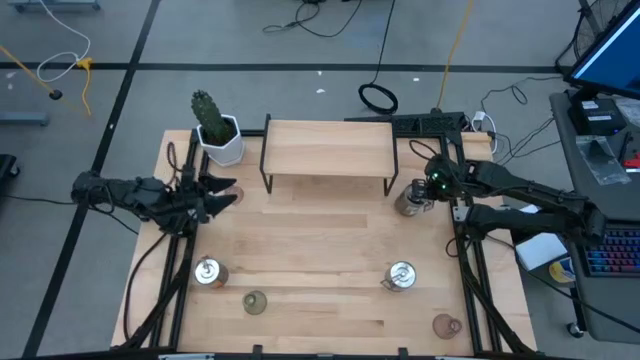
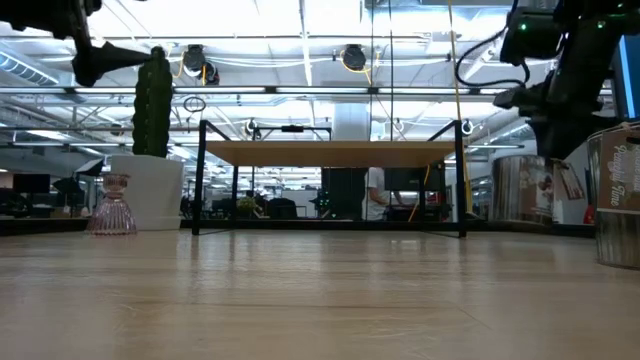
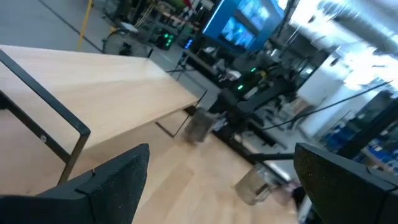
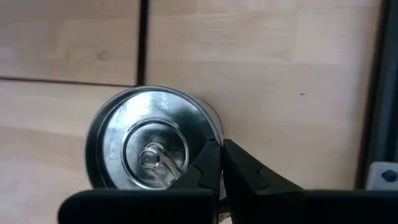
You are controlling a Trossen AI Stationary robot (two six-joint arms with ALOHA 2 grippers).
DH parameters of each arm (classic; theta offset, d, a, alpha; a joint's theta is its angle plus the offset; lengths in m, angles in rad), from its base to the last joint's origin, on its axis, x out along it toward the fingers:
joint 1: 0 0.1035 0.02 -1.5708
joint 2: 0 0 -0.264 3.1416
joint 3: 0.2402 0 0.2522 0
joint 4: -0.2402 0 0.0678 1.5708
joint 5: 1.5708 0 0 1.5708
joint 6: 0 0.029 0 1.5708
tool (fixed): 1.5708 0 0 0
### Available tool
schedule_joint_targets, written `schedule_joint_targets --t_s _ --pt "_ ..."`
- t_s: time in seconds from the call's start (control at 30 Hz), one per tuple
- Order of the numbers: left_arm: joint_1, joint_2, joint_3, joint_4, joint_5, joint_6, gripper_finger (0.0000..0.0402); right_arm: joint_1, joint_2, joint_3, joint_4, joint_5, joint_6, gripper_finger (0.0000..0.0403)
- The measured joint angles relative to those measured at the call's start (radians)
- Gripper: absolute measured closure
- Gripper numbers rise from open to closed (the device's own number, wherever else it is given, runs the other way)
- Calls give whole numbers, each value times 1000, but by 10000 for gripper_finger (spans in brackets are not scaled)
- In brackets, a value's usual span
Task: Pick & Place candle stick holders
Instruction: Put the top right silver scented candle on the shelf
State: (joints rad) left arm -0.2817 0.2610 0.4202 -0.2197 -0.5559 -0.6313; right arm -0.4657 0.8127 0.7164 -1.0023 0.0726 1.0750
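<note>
Cactus [image 1: 210, 116]: green, upright in a white pot [image 1: 223, 143] at the bench's [image 1: 320, 255] far left corner.
Shelf [image 1: 328, 147]: wooden, black-legged, just beside the pot.
Keyboard [image 1: 612, 262]: off the bench's right.

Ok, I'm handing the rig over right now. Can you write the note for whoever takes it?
Left gripper: open, empty, raised near the cactus.
Right gripper: fingers together at the rim of a silver holder by the wooden shelf's right leg. I cannot tell whether it grips the rim.
On the table: a pink glass holder beside the cactus pot, two more silver holders, the olive glass holder, and a second pink one at the front right.
Done: nothing is on the shelf.
Left: all six holders.
</note>
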Motion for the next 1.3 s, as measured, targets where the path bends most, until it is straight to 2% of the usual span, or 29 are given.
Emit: schedule_joint_targets --t_s 0.2,0.43,0.7,0.83,1.03,1.3 --pt "0 187 0 105 -2 3 7 97 21 59 0 0 46 403" --pt "0 385 0 303 -2 20 7 243 125 126 14 -2 90 403" --pt "0 597 0 612 -3 184 7 393 294 273 86 1 83 403" --pt "0 686 0 711 -4 263 7 434 379 367 113 5 52 403" --pt "9 773 0 798 -14 222 7 460 480 465 172 8 -17 403" --pt "13 800 0 800 30 150 7 483 557 501 263 3 -50 403"
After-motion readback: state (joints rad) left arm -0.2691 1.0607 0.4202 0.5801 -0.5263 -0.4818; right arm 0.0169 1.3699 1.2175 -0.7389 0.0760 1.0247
